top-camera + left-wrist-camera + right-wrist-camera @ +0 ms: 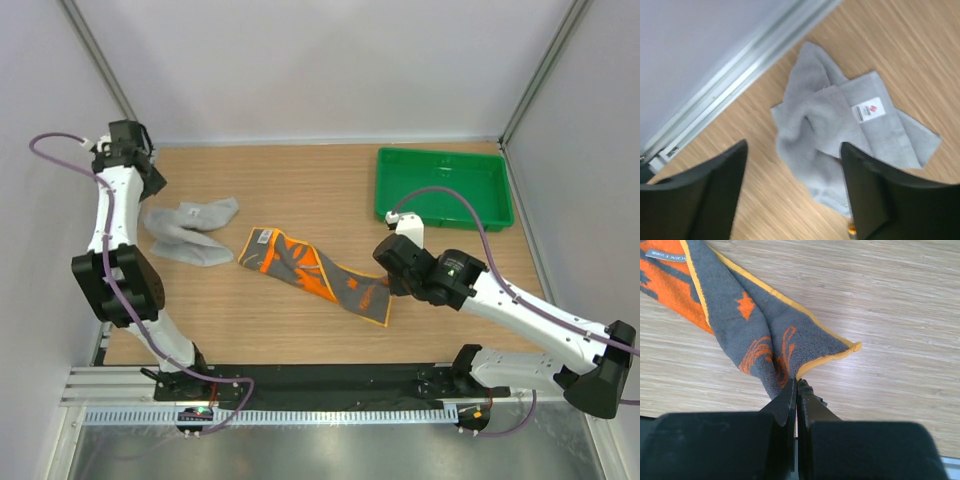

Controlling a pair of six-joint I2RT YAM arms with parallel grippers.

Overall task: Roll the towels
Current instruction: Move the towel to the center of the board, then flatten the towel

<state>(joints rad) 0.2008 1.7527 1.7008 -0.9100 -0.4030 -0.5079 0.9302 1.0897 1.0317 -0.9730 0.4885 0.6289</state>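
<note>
Left tool (792, 187) spread wide over the crumpled grey towel (190, 232); right tool (796, 390) clamped on the orange towel (310, 272).
The left tool holds nothing, and the grey towel lies bunched near the tabletop's (300, 185) left edge. At centre the orange towel lies half-folded, with only a thin gathered tip of its near end between the closed fingers. That slim pinch could slip. On smooth wood-grain the cloth may slide rather than roll, and its twist would skew any roll. A green tray (445, 187) sits far right, and plain white walls (320, 60) enclose the cell.
</note>
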